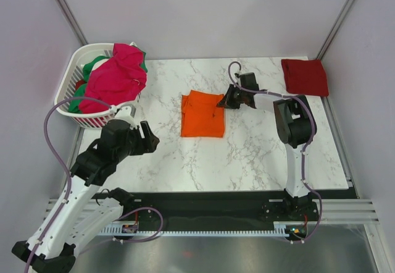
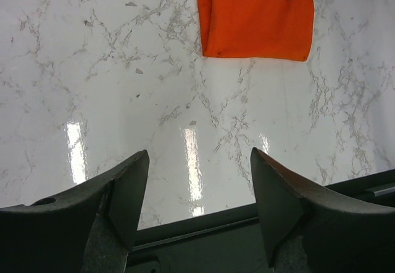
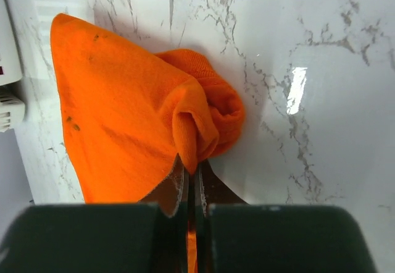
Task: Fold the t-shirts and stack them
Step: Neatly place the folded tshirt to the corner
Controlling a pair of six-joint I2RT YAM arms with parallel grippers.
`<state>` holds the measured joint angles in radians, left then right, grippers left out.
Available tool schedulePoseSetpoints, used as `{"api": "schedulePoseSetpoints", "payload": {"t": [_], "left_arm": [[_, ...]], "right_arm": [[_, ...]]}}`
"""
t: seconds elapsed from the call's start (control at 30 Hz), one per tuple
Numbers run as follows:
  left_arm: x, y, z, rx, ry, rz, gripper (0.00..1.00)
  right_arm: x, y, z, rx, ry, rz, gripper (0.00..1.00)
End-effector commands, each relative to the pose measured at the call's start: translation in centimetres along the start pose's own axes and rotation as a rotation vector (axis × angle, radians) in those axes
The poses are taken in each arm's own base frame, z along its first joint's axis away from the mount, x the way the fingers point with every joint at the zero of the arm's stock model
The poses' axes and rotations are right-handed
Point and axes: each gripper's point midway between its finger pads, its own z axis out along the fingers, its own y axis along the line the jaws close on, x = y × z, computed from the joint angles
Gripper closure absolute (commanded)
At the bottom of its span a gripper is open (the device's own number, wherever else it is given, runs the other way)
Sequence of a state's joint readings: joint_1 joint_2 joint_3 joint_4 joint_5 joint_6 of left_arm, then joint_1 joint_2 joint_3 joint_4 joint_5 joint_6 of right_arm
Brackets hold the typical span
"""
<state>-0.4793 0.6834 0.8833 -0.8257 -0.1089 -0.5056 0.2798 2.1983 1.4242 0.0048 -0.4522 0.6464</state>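
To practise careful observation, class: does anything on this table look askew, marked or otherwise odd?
The orange shirt shows small dark specks in both wrist views, and one corner is bunched up where the right fingers pinch it. The pink shirt is heaped above the basket rim.

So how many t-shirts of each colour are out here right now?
orange t-shirt: 1
dark red t-shirt: 1
pink t-shirt: 1
green t-shirt: 1, mostly buried, so it could be more
Total: 4
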Motion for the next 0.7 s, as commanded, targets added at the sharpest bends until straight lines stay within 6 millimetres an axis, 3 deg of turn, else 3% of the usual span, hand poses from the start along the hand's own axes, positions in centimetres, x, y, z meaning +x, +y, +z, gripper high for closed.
{"api": "schedulePoseSetpoints", "payload": {"t": [0.0,0.2,0.3,0.43,0.67], "left_arm": [[-1.7,0.5,-1.0,-0.023,-0.066,0.048,0.25],[-1.8,1.6,-1.4,-0.061,-0.119,0.028,0.25],[-1.9,2.2,-1.4,-0.09,-0.137,0.01,0.24],[-1.8,2.6,-1.3,-0.11,-0.14,0.008,0.24],[-1.6,2.6,-0.9,-0.119,-0.127,0.011,0.24]], "right_arm": [[-4.6,1.4,-2.1,0.042,-0.107,-0.133,1.0],[-10.6,1.8,-7.2,0.134,-0.193,-0.276,1.0],[-12.6,1.8,-9.0,0.165,-0.204,-0.319,1.0],[-14.6,0.1,-11.1,0.261,-0.191,-0.373,1.0],[-20.8,-3.2,-15.3,0.393,-0.276,-0.391,1.0]]}}
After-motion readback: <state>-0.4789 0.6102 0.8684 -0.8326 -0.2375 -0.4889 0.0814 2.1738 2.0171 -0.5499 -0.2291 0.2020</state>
